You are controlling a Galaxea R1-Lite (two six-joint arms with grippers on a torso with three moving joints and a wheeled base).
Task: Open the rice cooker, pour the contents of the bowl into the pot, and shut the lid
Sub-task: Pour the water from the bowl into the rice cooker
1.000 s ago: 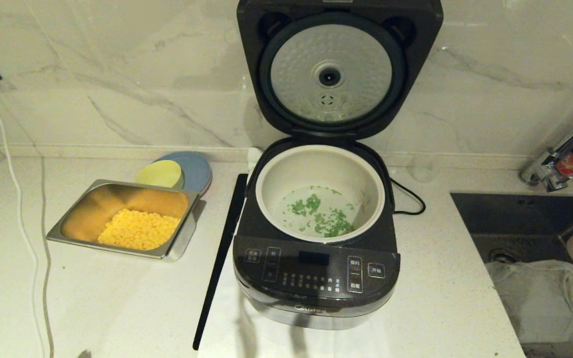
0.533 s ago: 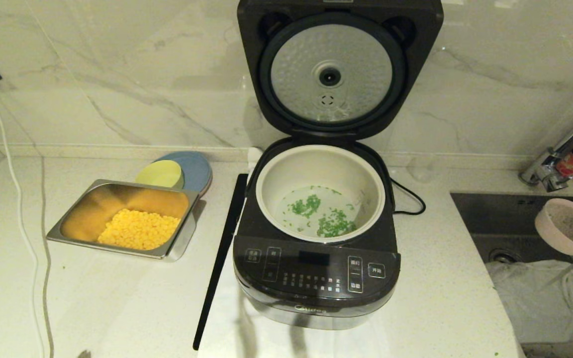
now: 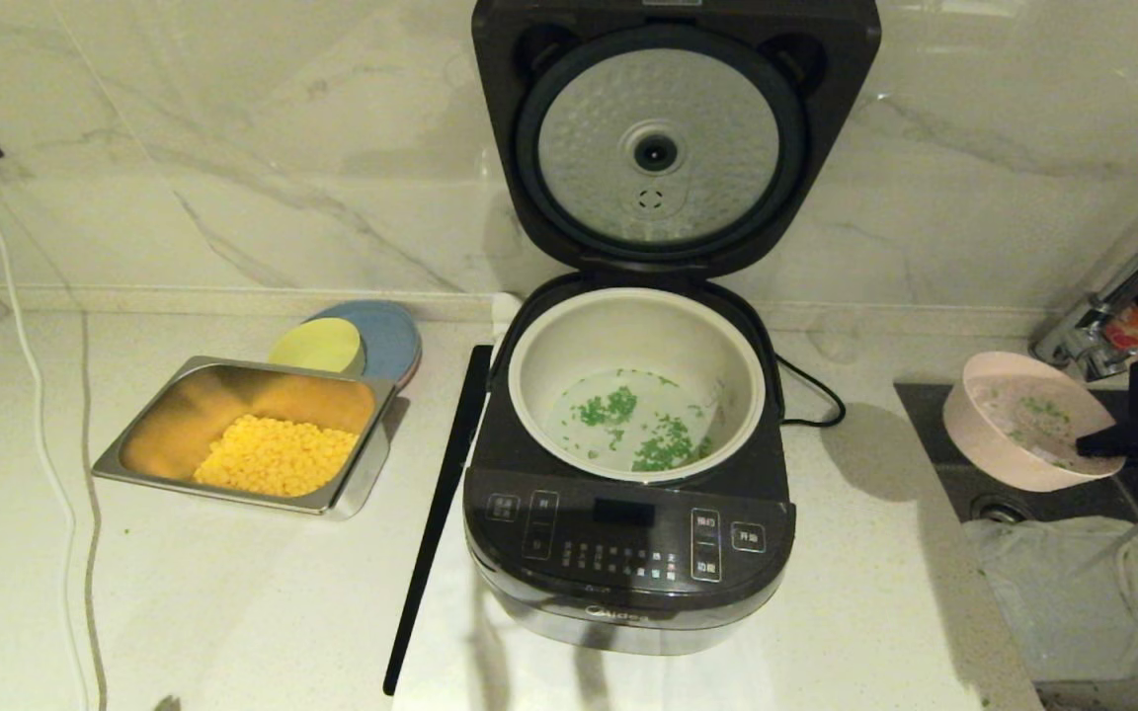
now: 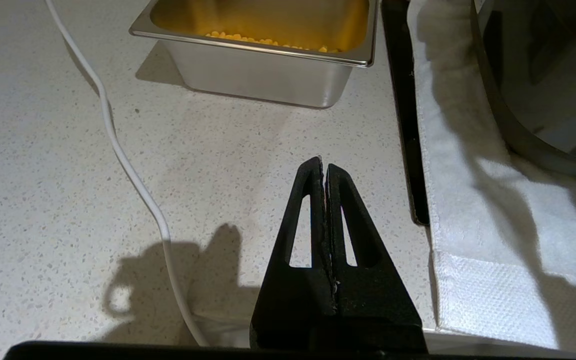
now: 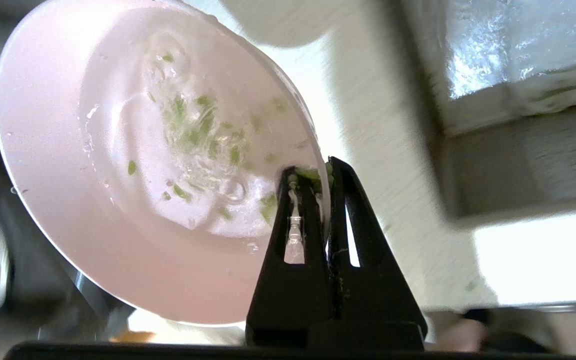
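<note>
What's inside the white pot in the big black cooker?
Inside the pot, chopped green bits lie scattered over a wet-looking bottom. The near rim hides the front of the bottom.

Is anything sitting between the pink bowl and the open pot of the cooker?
Only the cooker's black cord. The right end effector holds the bowl by its rim over the sink's edge; only counter with that cord on it separates it from the pot, and the lid stands open.

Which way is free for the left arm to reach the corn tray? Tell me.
Probably yes, straight across the counter: the left tool is shut and empty, and only a white cable lies off to the side of the tray.
</note>
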